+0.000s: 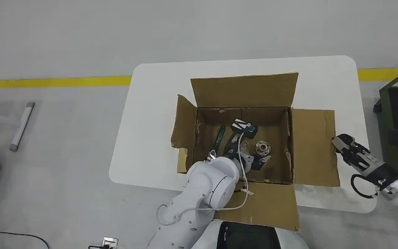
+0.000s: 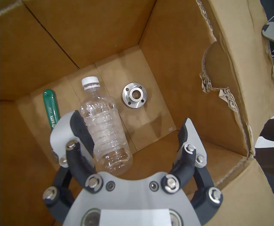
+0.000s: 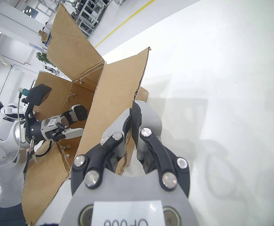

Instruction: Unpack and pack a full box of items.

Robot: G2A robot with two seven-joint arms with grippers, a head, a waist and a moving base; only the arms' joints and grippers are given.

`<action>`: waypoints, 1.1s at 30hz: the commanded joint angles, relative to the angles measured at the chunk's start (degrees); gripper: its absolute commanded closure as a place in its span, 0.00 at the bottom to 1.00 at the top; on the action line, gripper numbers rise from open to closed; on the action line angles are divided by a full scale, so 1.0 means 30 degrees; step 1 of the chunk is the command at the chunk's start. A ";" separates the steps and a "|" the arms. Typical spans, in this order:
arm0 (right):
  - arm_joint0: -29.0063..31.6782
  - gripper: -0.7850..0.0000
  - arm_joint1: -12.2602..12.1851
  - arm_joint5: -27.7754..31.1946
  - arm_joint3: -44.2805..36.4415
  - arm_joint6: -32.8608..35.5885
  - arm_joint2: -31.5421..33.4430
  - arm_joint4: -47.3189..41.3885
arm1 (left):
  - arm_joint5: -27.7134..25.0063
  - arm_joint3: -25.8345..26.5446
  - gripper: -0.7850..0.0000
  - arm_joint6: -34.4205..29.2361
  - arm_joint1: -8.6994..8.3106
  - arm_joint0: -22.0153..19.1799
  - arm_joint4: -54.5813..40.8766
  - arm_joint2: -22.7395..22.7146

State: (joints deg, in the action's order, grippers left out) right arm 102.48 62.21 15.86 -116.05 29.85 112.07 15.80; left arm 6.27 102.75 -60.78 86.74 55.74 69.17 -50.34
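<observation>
The cardboard box point(image 1: 242, 90) is seen open just right of the middle of the top view, with its four flaps folded outward. On its floor a clear plastic bottle point(image 2: 104, 128) with a white cap is laid on its side. A round metal flange point(image 2: 134, 95) is set just beside the bottle's shoulder, apart from it. A green-handled tool point(image 2: 51, 107) is laid on the bottle's other side, against the box wall. Torn, ragged cardboard point(image 2: 207, 83) is shown along one inner edge.

The left gripper point(image 2: 131, 119) is held inside the box above the bottle with its jaws spread wide. One black pad point(image 2: 82, 130) is placed right at the bottle's side; whether it touches cannot be told. The right gripper point(image 3: 132, 111) is pressed together on the outer edge of the right flap point(image 1: 316, 146), at the right of the top view.

The box is carried by a white, round-cornered table point(image 1: 161, 124). A pale grey floor point(image 1: 62, 37) is crossed by a yellow line point(image 1: 62, 81) behind the table, and a grey bar point(image 1: 20, 126) is laid on it at the far left. Metal racks point(image 3: 85, 8) are seen in the bright hall behind.
</observation>
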 commanded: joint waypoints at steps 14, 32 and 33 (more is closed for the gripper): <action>-0.0146 1.00 0.0048 -0.0429 0.0160 -0.0938 0.0258 -0.0348 | -0.0006 0.0013 0.00 -0.0008 -0.0002 -0.0005 0.0009 0.0000; 0.0186 1.00 0.0106 -0.0482 0.0002 -0.1120 0.0306 -0.0184 | 0.3308 -0.5014 0.00 -0.1252 0.1170 -0.2732 0.1512 0.2390; 0.0202 1.00 0.0110 -0.0479 -0.0001 -0.1124 0.0301 -0.0190 | 0.3386 -0.5287 0.06 -0.1350 0.1226 -0.2840 0.1637 0.2476</action>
State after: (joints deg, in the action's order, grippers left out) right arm 103.04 62.52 14.41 -116.05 26.49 112.99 15.26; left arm 16.17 87.74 -64.56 90.25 47.56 73.71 -43.15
